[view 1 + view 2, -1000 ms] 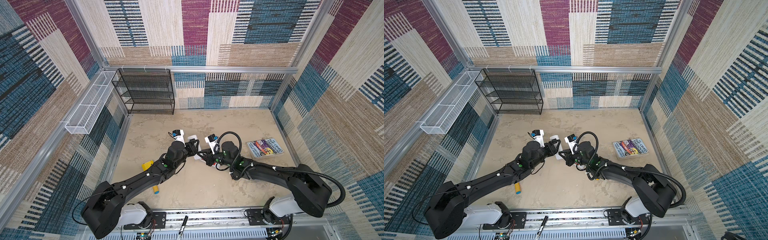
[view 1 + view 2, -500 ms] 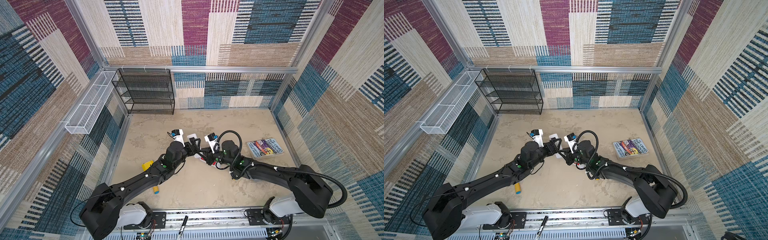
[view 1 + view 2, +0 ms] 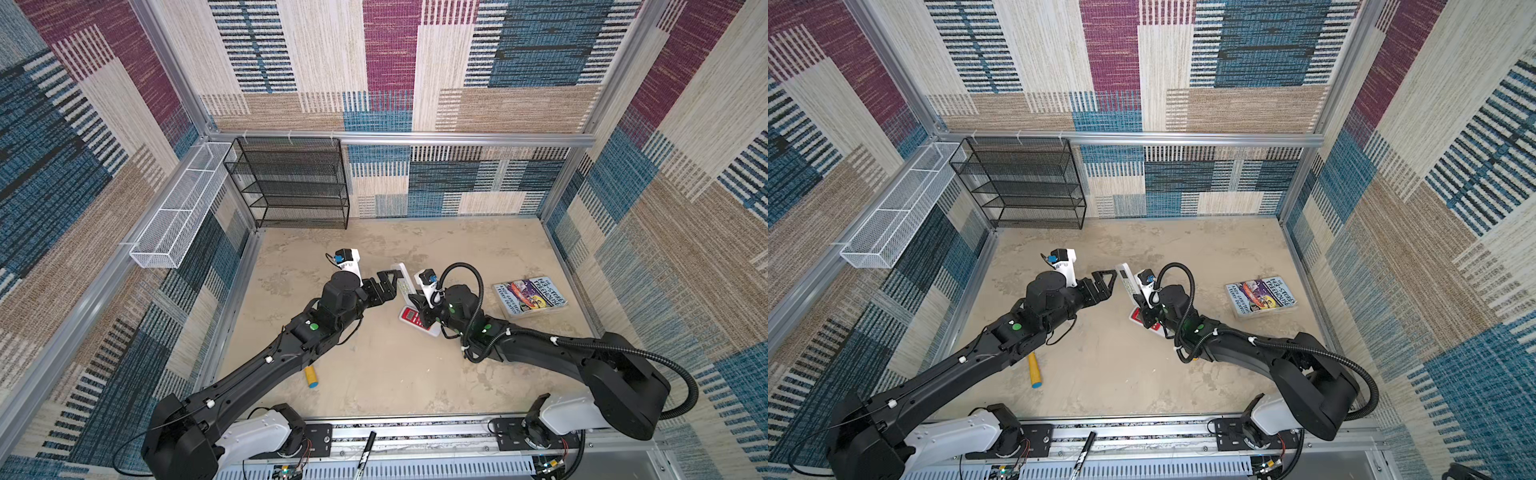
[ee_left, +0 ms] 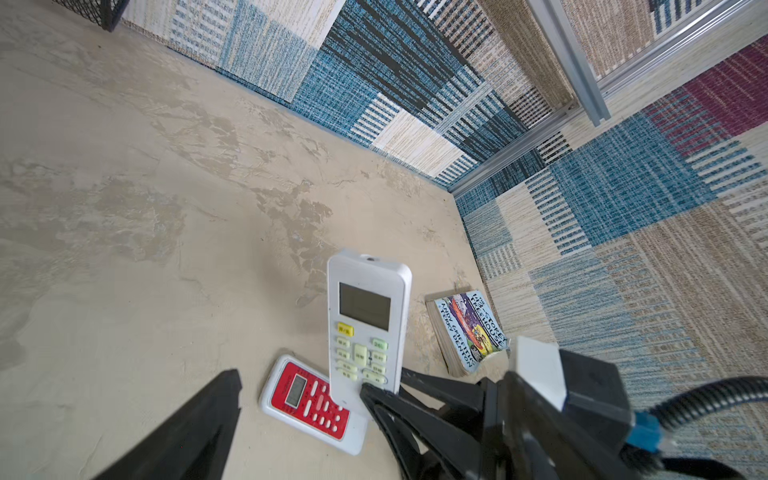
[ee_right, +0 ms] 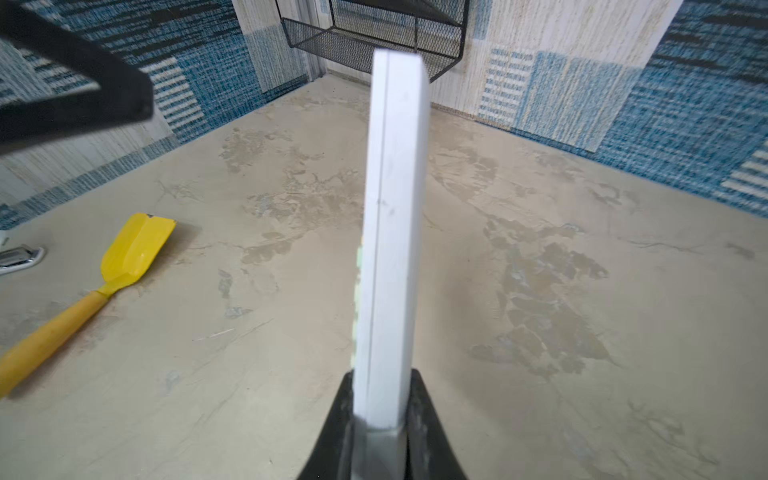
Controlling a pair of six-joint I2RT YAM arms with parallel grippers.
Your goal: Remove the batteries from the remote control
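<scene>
My right gripper (image 5: 382, 390) is shut on the lower end of a white remote control (image 5: 392, 228), which it holds upright above the table. The remote's button face (image 4: 365, 324) is turned toward my left gripper (image 3: 384, 286), which stands open just left of the remote (image 3: 401, 279) without touching it. One of its fingers (image 4: 208, 415) shows in the right wrist view. In both top views the two grippers meet near the middle of the table, with the right gripper (image 3: 1140, 301) beside the left one (image 3: 1104, 284). The batteries are hidden.
A red-faced remote (image 3: 413, 318) lies flat on the table under the held one. A yellow scoop with an orange handle (image 5: 133, 249) lies under my left arm. A book (image 3: 530, 297) lies at the right, a black mesh shelf (image 3: 291, 183) at the back left.
The white remote and both grippers have shifted only slightly. My right gripper keeps its hold and my left stays open.
</scene>
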